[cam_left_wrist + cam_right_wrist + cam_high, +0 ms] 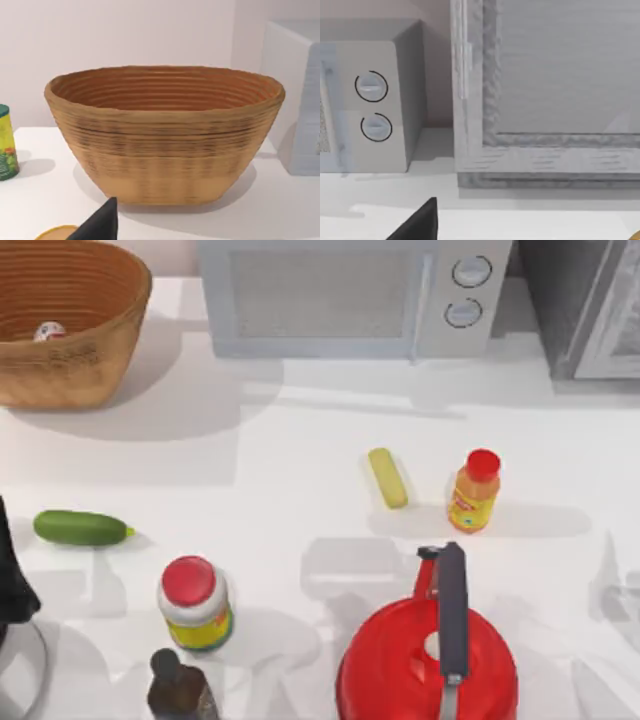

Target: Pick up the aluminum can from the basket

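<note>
Aluminum can [48, 332] lies deep in basket [95, 360], far-left desk corner; we face basket with left hand [100, 225], clench state untellable, reach not begun

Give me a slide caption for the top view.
Aluminum can sits inside the wicker basket at the table's back left.

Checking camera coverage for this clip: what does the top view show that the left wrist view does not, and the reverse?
Top view alone: the aluminum can lying inside the basket, plus the cucumber, the orange bottle, the red kettle and the microwave's dials.

Left wrist view alone: the basket's whole outer wall from the side, with a green-and-yellow container standing on the table beside it.

Shared: the basket on the white table and part of the microwave.
</note>
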You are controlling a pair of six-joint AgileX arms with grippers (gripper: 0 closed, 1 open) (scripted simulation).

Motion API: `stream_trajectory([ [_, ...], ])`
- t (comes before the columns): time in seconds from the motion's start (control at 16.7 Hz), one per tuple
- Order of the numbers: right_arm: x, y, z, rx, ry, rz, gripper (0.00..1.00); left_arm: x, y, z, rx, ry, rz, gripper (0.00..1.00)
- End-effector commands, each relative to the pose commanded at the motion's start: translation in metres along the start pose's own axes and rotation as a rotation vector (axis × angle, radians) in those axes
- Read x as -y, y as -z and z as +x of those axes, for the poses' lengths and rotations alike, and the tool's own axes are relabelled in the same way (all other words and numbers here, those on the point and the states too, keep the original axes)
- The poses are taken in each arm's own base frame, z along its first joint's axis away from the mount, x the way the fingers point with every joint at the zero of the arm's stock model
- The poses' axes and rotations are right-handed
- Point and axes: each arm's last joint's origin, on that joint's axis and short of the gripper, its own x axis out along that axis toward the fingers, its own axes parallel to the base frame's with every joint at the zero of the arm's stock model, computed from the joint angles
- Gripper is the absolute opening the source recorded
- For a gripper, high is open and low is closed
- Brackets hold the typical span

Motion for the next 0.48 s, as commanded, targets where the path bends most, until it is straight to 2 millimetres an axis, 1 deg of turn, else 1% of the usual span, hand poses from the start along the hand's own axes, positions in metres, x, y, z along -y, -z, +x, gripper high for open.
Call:
stream_trajectory([
  [0.12, 0.000, 0.000, 0.000, 0.000, 0.000, 0.000, 1.00, 0.000, 0.000, 0.000, 0.000, 0.000, 0.000, 1.00],
  [0.24, 0.000, 0.000, 0.000, 0.000, 0.000, 0.000, 1.00, 0.000, -0.006, 0.000, -0.009, -0.005, 0.001, 1.00],
  [0.36, 0.000, 0.000, 0.000, 0.000, 0.000, 0.000, 1.00, -0.001, -0.018, 0.001, -0.036, -0.014, 0.003, 1.00],
  [0.48, 0.000, 0.000, 0.000, 0.000, 0.000, 0.000, 1.00, -0.002, -0.037, 0.004, -0.084, -0.022, 0.005, 1.00],
])
